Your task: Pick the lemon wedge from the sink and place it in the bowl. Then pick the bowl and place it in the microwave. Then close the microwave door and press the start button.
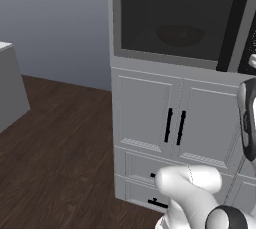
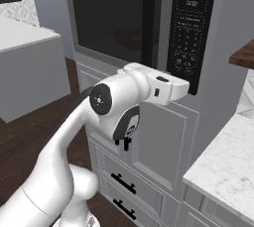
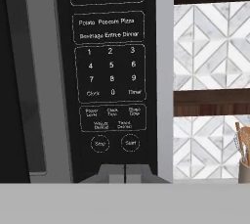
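Observation:
The microwave (image 1: pixel 175 23) has its door (image 2: pixel 109 23) shut. Through the dark window the reddish-brown bowl (image 1: pixel 180 35) shows dimly inside. The lemon wedge and the sink are out of view. My gripper (image 3: pixel 125 173) is shut, its two fingertips pressed together with nothing between them. It points at the dark control strip (image 2: pixel 191 28), just below the round start button (image 3: pixel 130 143) and a short way off it. In the right base view the hand (image 2: pixel 166 86) reaches toward the strip's lower end.
Grey cabinet doors with black handles (image 1: pixel 174 125) and drawers (image 2: pixel 121 184) sit under the microwave. A marble counter (image 2: pixel 223 166) lies to the right, with a utensil holder (image 3: pixel 243 169) on it. A grey island (image 2: pixel 25 67) stands at left over dark wood floor.

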